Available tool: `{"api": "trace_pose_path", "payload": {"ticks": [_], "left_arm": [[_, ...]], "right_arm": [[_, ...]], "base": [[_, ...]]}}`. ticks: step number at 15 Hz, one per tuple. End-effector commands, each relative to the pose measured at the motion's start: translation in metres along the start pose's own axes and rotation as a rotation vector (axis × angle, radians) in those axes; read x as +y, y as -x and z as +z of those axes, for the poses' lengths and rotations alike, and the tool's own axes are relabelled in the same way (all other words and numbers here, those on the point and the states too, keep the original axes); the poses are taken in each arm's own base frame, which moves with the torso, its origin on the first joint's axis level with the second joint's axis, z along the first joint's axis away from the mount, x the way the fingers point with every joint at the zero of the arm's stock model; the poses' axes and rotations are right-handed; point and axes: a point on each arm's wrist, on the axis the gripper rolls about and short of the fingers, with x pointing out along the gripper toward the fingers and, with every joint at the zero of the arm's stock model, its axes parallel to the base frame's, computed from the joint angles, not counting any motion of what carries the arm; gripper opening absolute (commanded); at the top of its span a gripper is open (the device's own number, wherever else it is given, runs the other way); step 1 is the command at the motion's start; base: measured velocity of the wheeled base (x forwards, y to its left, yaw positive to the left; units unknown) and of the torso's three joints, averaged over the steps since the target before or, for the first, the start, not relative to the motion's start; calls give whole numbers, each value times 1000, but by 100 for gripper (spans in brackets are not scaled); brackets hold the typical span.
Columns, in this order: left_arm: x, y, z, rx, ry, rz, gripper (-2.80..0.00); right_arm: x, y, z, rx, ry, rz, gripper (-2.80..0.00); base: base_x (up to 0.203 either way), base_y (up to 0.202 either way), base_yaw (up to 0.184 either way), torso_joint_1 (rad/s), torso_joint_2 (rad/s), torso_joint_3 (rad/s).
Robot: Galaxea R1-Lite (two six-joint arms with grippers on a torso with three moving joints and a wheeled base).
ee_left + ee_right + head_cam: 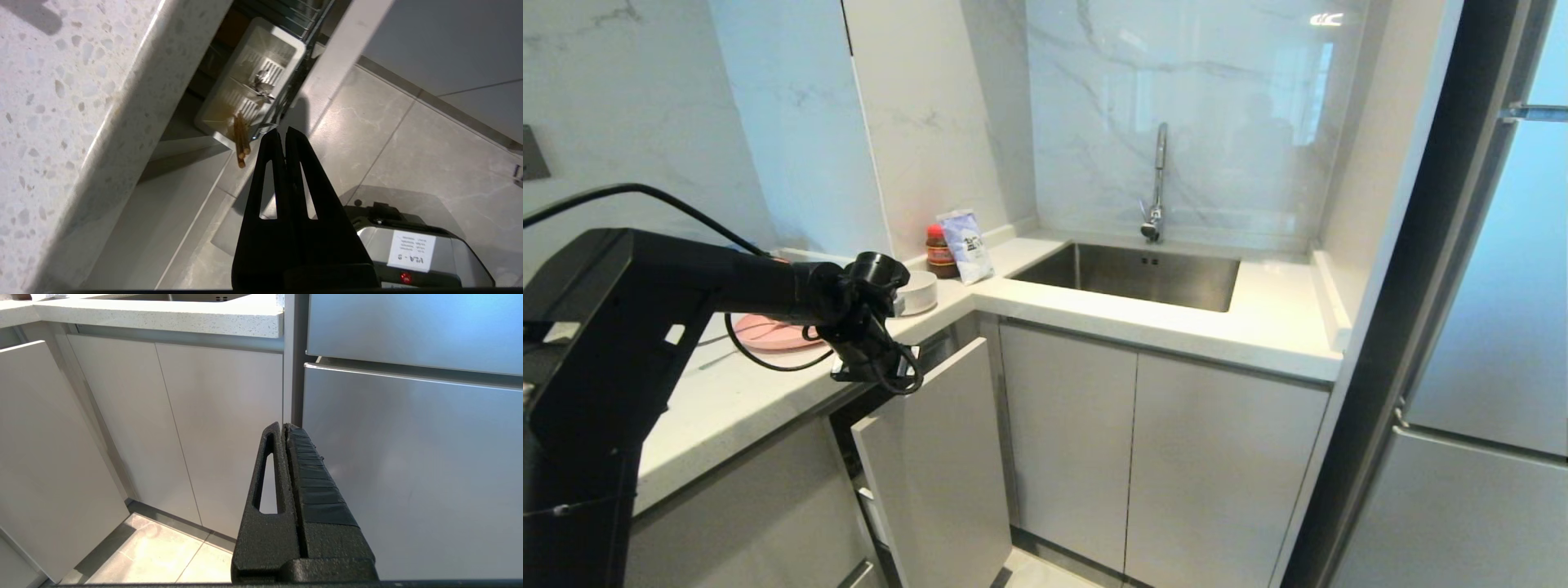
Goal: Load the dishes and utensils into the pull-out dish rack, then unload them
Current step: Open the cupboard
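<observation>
While the left gripper [282, 134] hangs with its jaws pressed together and empty just off the countertop's [768, 392] front edge, above the pull-out dish rack [302, 24], the nearest things to handle are the chopsticks [241, 141], leaning out over the near end of the white cutlery box [229, 102]. They look light, stiff and thin, likely to roll or slip, so pinching both together near their upper ends seems safest. Beyond them in the box lies silver cutlery [261, 83], slick metal best gripped across the handle. Farther off, on the countertop, the pink plate [768, 331] and off-white bowl [920, 291] look breakable and smooth; take them by the rim. The right gripper [284, 430], also closed and empty, is parked low by the cabinets.
</observation>
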Motion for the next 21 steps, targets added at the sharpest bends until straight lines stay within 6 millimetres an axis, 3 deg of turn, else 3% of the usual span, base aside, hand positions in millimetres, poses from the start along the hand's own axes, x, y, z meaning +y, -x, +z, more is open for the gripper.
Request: {"api": "trace_pose_path", "payload": {"ticks": [1, 13, 21], "left_arm": [[-2, -9, 0, 10, -1, 23, -280], [-7, -31, -3, 40, 22, 41, -280], [-24, -27, -5, 41, 20, 22, -280]], "right_arm": [[0, 0, 0, -1, 0, 0, -280], [0, 0, 0, -3, 1, 0, -280], [0, 0, 0, -2, 0, 0, -280]], "base": [[0, 0, 0, 0, 0, 0], [0, 0, 0, 0, 0, 0], [0, 0, 0, 0, 0, 0]]}}
